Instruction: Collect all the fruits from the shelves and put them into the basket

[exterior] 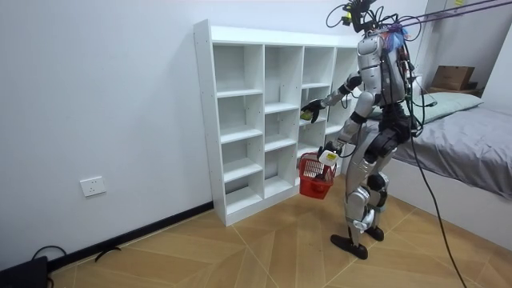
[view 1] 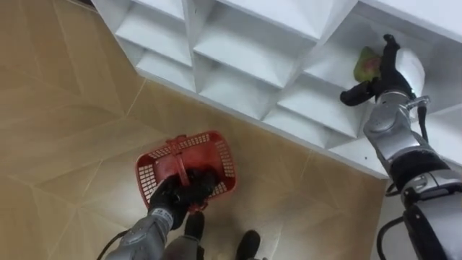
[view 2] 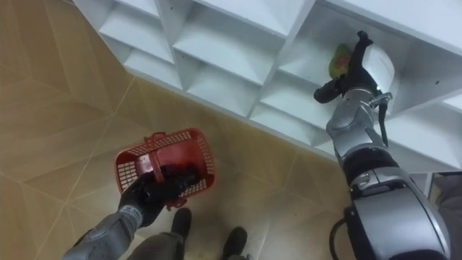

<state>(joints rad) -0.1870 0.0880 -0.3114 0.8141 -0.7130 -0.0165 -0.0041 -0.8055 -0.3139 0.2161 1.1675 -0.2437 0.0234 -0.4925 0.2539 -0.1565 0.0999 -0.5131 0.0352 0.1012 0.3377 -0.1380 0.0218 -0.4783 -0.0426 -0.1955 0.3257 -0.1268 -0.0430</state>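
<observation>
Robot stands on the wooden floor, close in front of a white shelf unit of open cubbies; in the room view it is right of centre and faces the view's left, with a bed behind it at the right edge. Left hand, low in the eye views and left of centre, is curled tight round the handle of a red basket. The basket hangs below the shelf's front edge, over the floor. Right arm reaches up at the right of the frame into a cubby near the upper right corner. Right hand is up against a green fruit with a pink blush, seen from its back; cannot tell whether it grips the fruit or only touches it. Fruit is inside the cubby, partly hidden by the hand and well apart from the basket.
</observation>
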